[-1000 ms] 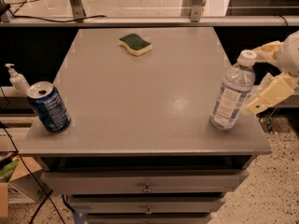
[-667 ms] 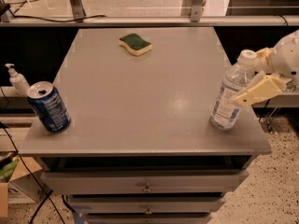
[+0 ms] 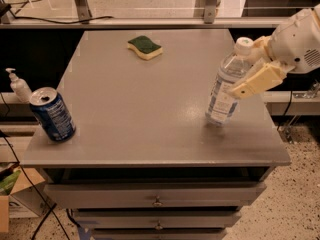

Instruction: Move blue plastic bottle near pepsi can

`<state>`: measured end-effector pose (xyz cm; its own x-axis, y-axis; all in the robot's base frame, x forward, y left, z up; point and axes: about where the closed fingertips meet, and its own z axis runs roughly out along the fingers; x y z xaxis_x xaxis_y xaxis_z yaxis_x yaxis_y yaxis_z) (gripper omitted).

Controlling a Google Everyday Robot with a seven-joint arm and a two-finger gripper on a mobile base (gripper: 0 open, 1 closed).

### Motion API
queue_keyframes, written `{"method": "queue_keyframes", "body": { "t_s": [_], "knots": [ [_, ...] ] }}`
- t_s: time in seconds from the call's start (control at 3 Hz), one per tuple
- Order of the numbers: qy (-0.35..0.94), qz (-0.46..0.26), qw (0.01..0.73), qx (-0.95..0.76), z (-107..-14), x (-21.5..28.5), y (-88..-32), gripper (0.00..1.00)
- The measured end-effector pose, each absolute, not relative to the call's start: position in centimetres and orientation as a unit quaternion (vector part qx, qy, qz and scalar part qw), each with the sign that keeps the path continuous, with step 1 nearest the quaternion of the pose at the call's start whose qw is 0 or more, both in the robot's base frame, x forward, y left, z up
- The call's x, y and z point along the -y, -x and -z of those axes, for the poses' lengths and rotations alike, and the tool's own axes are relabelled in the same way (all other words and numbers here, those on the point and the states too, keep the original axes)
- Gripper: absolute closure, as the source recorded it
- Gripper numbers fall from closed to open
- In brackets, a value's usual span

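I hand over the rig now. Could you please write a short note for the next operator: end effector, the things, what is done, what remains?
The end effector is at the right side of the table, shut on the bottle, which leans and is at or just above the surface.
The can stands at the front left corner.
Done: bottle grasped.
Left: carry it across to the left and set it down beside the can.
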<state>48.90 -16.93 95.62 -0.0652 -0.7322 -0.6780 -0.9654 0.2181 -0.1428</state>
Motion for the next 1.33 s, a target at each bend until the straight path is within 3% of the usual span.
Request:
{"method": "queue_keyframes", "body": {
  "t_s": [0.33,1.0,1.33],
  "knots": [
    [0.631,-0.172,0.347,-0.672,-99.4,13.8,-49.5,1.0],
    [0.629,-0.181,0.355,-0.667,-99.7,12.8,-49.7,1.0],
    [0.648,-0.192,0.371,-0.637,-100.9,8.8,-49.8,1.0]
  ]
}}
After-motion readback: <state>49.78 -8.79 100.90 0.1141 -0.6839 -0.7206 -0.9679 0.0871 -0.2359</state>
